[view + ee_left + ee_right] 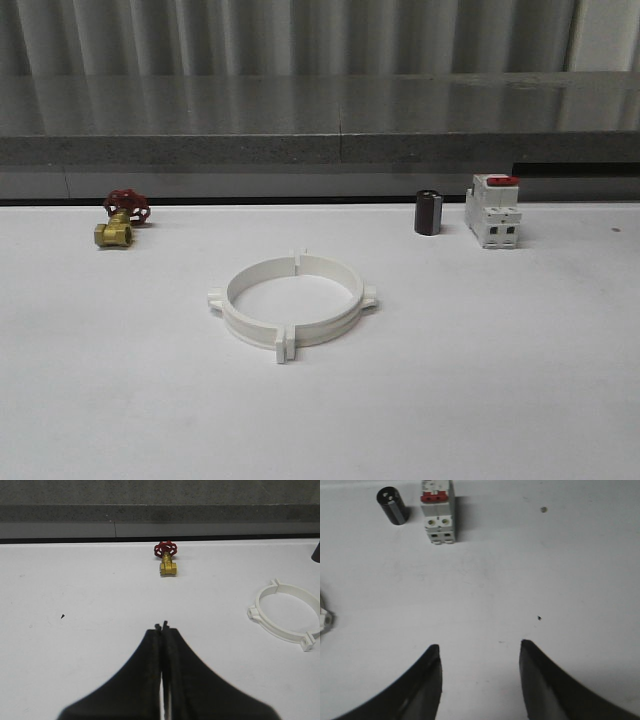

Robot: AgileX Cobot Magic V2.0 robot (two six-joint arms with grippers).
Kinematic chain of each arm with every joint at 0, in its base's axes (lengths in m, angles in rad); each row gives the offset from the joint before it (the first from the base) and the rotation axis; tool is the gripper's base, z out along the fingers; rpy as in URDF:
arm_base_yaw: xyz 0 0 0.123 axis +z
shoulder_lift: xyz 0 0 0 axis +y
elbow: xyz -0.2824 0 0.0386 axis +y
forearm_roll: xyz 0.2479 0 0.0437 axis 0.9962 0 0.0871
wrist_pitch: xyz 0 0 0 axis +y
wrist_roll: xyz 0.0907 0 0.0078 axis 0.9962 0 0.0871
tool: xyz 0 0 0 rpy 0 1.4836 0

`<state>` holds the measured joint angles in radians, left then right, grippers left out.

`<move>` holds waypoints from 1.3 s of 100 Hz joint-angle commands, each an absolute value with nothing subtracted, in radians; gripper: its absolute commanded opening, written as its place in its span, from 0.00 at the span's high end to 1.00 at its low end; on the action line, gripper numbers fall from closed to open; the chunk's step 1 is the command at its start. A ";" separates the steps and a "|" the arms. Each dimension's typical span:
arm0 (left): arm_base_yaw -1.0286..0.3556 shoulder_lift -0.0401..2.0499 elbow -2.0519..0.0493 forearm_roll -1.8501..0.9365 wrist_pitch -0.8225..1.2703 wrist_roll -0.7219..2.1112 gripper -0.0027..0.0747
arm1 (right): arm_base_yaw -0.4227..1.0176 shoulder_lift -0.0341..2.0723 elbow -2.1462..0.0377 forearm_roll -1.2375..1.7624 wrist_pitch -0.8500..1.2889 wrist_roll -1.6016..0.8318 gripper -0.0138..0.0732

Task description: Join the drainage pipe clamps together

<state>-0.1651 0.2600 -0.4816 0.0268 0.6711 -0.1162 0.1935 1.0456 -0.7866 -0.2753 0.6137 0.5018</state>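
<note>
Clamps first: we see the two drainage pipe clamps (293, 299) lying flat on the white surface (500, 380), roughly mid-scene and a little left of centre. Their end flanges meet at the near and far sides, so the halves sit together as one wide ring, with a small outer tab at the left and another at the right. We cannot tell from the pictures whether the flanges are locked or just touching.

Along the far edge of the surface we find a brass valve (114, 233) with a red handwheel at the left, well apart from the ring. At the far right stands a black cylinder (428, 212), and just beside it, further right, a white breaker (492, 211) with a red top.

Our left hand (162, 627) has its dark fingers pressed together, holding nothing, above bare surface with the valve beyond it. Our right hand (480, 652) has its fingers about half open, also holding nothing, with the breaker and cylinder farther off.
</note>
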 commanded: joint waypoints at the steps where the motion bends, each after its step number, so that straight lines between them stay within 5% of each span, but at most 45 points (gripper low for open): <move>1: -0.162 0.269 -0.508 0.025 0.602 -0.119 0.99 | 0.166 0.882 -0.728 -0.306 0.562 0.490 0.41; 17: -0.162 0.269 -0.508 0.025 0.602 -0.119 0.99 | 0.158 0.613 -0.598 -0.307 0.602 0.490 0.51; 40: -0.162 0.269 -0.508 0.025 0.602 -0.119 0.99 | 0.158 0.297 -0.495 -0.359 0.642 0.490 0.99; 130: -0.162 0.269 -0.508 0.025 0.602 -0.119 0.99 | 0.155 0.170 -0.408 -0.375 0.531 0.458 0.98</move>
<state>-0.1651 0.2600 -0.4816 0.0268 0.6711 -0.1162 0.1626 0.1803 -0.4209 -0.3678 0.6632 0.4916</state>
